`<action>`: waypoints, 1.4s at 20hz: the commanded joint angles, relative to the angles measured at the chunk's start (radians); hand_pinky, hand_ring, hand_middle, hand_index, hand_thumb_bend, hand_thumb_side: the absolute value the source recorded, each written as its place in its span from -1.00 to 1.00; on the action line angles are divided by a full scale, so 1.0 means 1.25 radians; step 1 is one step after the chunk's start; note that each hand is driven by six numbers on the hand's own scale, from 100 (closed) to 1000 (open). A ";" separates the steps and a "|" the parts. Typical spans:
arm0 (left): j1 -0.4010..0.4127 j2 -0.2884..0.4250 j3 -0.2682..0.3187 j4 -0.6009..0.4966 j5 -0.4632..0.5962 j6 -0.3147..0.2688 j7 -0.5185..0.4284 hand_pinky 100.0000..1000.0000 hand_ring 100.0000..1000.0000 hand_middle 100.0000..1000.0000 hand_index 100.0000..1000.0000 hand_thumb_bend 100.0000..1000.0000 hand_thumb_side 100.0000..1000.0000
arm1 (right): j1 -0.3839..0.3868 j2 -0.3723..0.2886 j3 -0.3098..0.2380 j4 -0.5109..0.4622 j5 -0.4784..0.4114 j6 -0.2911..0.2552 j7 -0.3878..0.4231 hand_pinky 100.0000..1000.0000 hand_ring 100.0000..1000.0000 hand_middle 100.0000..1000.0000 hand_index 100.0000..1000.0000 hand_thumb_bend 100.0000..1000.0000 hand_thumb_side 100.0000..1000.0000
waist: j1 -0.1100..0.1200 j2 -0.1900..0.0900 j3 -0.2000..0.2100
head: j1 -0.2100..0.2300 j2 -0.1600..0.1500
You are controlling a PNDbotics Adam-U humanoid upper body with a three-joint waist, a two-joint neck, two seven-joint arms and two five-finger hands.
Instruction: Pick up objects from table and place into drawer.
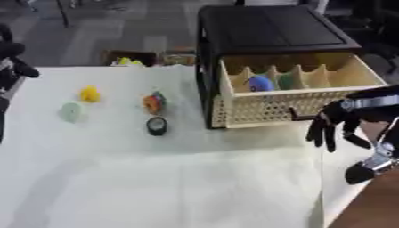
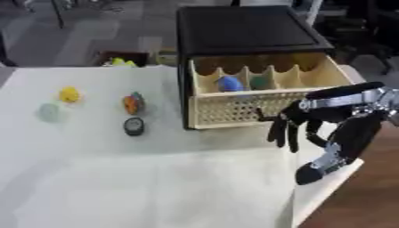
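A black cabinet [image 1: 269, 26] stands at the back right of the table with its pale wicker drawer [image 1: 273, 107] pulled open. A blue object [image 1: 260, 83] and a green one [image 1: 288, 80] lie in its compartments. On the white table lie a yellow object [image 1: 90, 94], a pale green round one [image 1: 71, 111], an orange multicoloured one [image 1: 153, 103] and a black round one [image 1: 156, 126]. My right hand [image 2: 295, 127] hangs open just in front of the drawer's right end, fingers pointing down and holding nothing. My left hand [image 1: 14, 60] shows at the left edge, open and away from the objects.
Behind the table's far edge sits a box [image 1: 131, 58] with yellow items. The table's right edge [image 1: 323, 178] runs close under my right arm, with brown floor beyond. The cabinet blocks the back right.
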 commanded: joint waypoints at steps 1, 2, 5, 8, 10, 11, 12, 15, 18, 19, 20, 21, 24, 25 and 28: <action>-0.004 0.001 0.004 -0.014 -0.004 0.002 -0.002 0.09 0.39 0.15 0.39 -1.00 0.97 | -0.009 -0.025 0.008 0.009 -0.001 0.026 0.001 -0.57 0.17 0.30 0.52 0.21 -0.48 | 0.001 -0.007 0.003 | -0.001 -0.006; -0.004 0.000 0.004 -0.014 -0.005 0.003 -0.003 0.09 0.39 0.15 0.39 -1.00 0.97 | -0.011 -0.023 0.014 0.017 0.002 0.034 0.001 -0.56 0.17 0.30 0.52 0.20 -0.51 | 0.001 -0.006 0.004 | -0.002 -0.006; -0.003 -0.002 0.004 -0.014 -0.007 0.004 -0.003 0.09 0.39 0.15 0.38 -1.00 0.97 | -0.017 -0.014 0.036 0.037 0.006 0.055 0.001 -0.52 0.18 0.31 0.52 0.17 -0.58 | 0.002 -0.006 0.007 | -0.004 -0.008; -0.003 -0.003 0.004 -0.014 -0.008 0.005 -0.004 0.10 0.39 0.15 0.38 -1.00 0.97 | -0.026 -0.006 0.053 0.048 0.008 0.068 0.001 -0.49 0.20 0.33 0.53 0.11 -0.60 | 0.003 -0.005 0.009 | -0.005 -0.009; -0.003 -0.004 0.003 -0.014 -0.008 0.005 -0.005 0.10 0.39 0.15 0.38 -1.00 0.97 | -0.033 0.000 0.060 0.052 0.012 0.074 0.001 -0.47 0.21 0.34 0.54 0.11 -0.60 | 0.003 -0.005 0.010 | -0.006 -0.009; -0.003 -0.004 0.003 -0.014 -0.008 0.005 -0.006 0.10 0.39 0.15 0.38 -1.00 0.97 | -0.036 0.002 0.062 0.055 0.014 0.076 0.001 -0.47 0.21 0.34 0.54 0.11 -0.60 | 0.004 -0.005 0.010 | -0.006 -0.009; -0.003 -0.005 0.003 -0.014 -0.008 0.005 -0.007 0.10 0.39 0.15 0.38 -1.00 0.97 | -0.038 0.004 0.064 0.057 0.016 0.077 0.001 -0.47 0.21 0.34 0.56 0.12 -0.59 | 0.004 -0.005 0.011 | -0.006 -0.009; -0.002 -0.006 0.003 -0.014 -0.008 0.005 -0.008 0.10 0.39 0.15 0.38 -1.00 0.96 | -0.049 0.011 0.071 0.061 0.020 0.078 0.001 -0.46 0.22 0.37 0.61 0.06 -0.56 | 0.005 -0.005 0.013 | -0.008 -0.009; -0.001 -0.007 0.003 -0.014 -0.008 0.003 -0.010 0.10 0.39 0.15 0.38 -1.00 0.97 | -0.060 0.017 0.075 0.068 0.026 0.078 0.001 -0.46 0.23 0.44 0.64 0.15 -0.58 | 0.007 -0.005 0.016 | -0.010 -0.009; -0.001 -0.008 0.003 -0.014 -0.009 0.003 -0.011 0.10 0.39 0.15 0.38 -1.00 0.97 | -0.063 0.019 0.076 0.071 0.028 0.079 0.001 -0.46 0.23 0.45 0.64 0.15 -0.58 | 0.008 -0.005 0.017 | -0.010 -0.010; -0.001 -0.008 0.003 -0.014 -0.009 0.003 -0.011 0.10 0.39 0.15 0.38 -1.00 0.97 | -0.066 0.021 0.077 0.073 0.030 0.079 0.001 -0.45 0.23 0.49 0.64 0.16 -0.58 | 0.008 -0.004 0.017 | -0.011 -0.011; 0.000 -0.009 0.003 -0.014 -0.009 0.004 -0.012 0.10 0.39 0.15 0.38 -1.00 0.97 | -0.069 0.024 0.078 0.076 0.033 0.079 0.001 -0.45 0.23 0.49 0.64 0.16 -0.58 | 0.008 -0.004 0.018 | -0.011 -0.011; 0.000 -0.011 0.003 -0.014 -0.013 0.005 -0.016 0.10 0.39 0.15 0.38 -1.00 0.98 | -0.074 0.028 0.080 0.085 0.039 0.079 0.001 -0.46 0.23 0.52 0.64 0.15 -0.59 | 0.009 -0.001 0.021 | -0.012 -0.013; 0.000 -0.012 0.003 -0.014 -0.014 0.005 -0.017 0.10 0.39 0.15 0.38 -1.00 0.98 | -0.075 0.029 0.080 0.088 0.040 0.079 0.001 -0.46 0.23 0.52 0.64 0.15 -0.60 | 0.009 0.001 0.023 | -0.012 -0.014; -0.001 -0.014 0.004 -0.014 -0.016 0.005 -0.019 0.10 0.38 0.15 0.38 -1.00 0.99 | -0.079 0.030 0.082 0.096 0.044 0.079 0.001 -0.46 0.22 0.51 0.64 0.14 -0.61 | 0.010 0.004 0.027 | -0.012 -0.015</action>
